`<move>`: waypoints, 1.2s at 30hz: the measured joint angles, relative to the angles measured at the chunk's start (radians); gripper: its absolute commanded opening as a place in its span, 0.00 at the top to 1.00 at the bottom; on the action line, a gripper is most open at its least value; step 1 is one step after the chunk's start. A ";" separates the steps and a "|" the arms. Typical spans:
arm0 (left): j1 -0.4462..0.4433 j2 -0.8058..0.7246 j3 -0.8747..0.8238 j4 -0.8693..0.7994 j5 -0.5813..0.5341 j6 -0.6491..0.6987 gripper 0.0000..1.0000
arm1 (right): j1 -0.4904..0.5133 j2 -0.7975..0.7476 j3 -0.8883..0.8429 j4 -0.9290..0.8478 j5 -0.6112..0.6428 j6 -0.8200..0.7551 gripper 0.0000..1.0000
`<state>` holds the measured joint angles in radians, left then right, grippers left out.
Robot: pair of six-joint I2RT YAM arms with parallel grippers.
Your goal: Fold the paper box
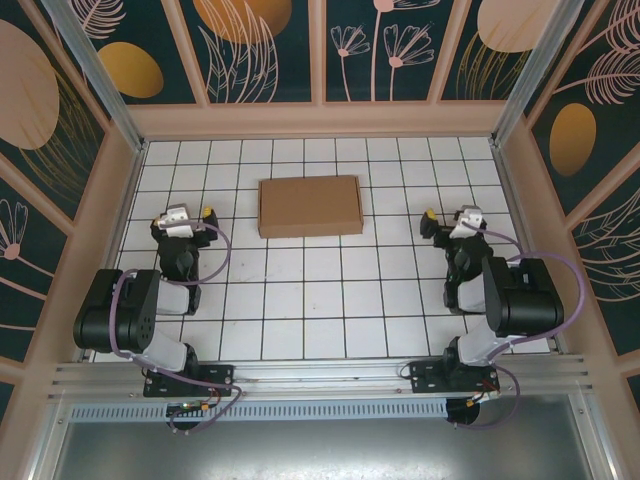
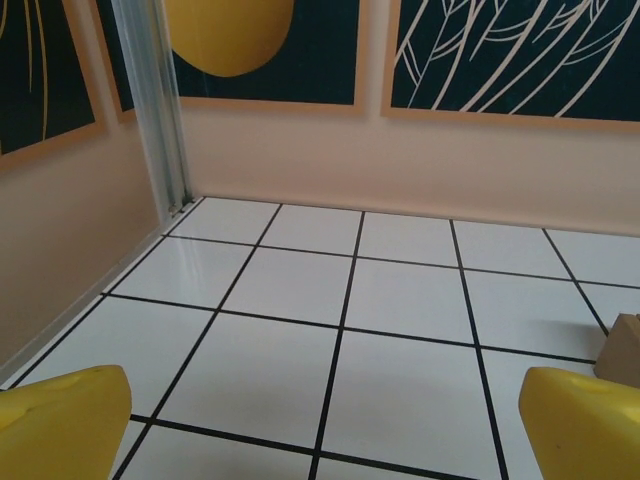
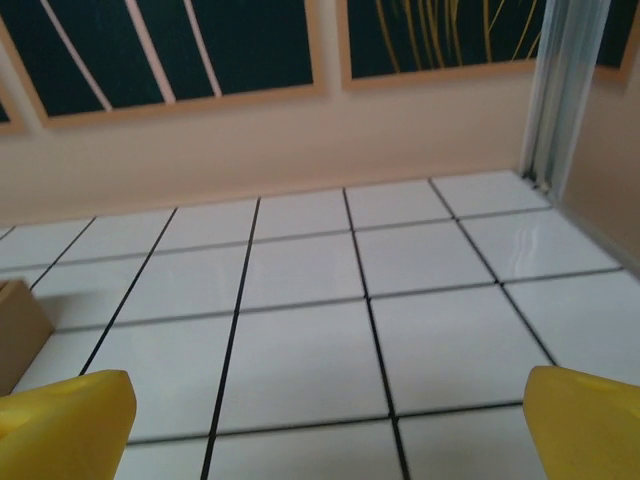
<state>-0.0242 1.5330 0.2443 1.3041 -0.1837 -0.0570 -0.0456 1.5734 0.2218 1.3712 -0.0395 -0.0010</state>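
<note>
White tiled floor (image 1: 300, 300) with thin black joints, glossy enough to catch pale reflections near the far corners. Closed in on three sides by walls (image 1: 320, 118) of peach colour, topped with dark panels (image 1: 270, 45) painted with pale leaves, flowers and orange ovals. Metal posts (image 1: 95, 70) rising at the two far corners. Ribbed metal rail (image 1: 320, 378) along the near edge, grey sheet (image 1: 320, 450) beyond it
</note>
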 measured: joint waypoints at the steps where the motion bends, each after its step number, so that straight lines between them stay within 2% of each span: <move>1: 0.000 0.000 0.000 -0.011 0.003 0.000 0.01 | -0.003 0.000 0.003 -0.006 0.000 0.002 0.01; 10: 0.000 0.000 0.000 -0.049 0.021 -0.003 0.01 | 0.002 0.000 0.003 -0.068 -0.010 0.007 0.01; 36: 0.000 0.000 -0.001 -0.049 0.023 -0.003 0.01 | 0.015 0.000 0.003 -0.071 -0.003 0.007 0.01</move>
<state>-0.0242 1.5326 0.2432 1.2552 -0.1604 -0.0605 -0.0307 1.5734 0.2245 1.3003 -0.0425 0.0063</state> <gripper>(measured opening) 0.988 0.989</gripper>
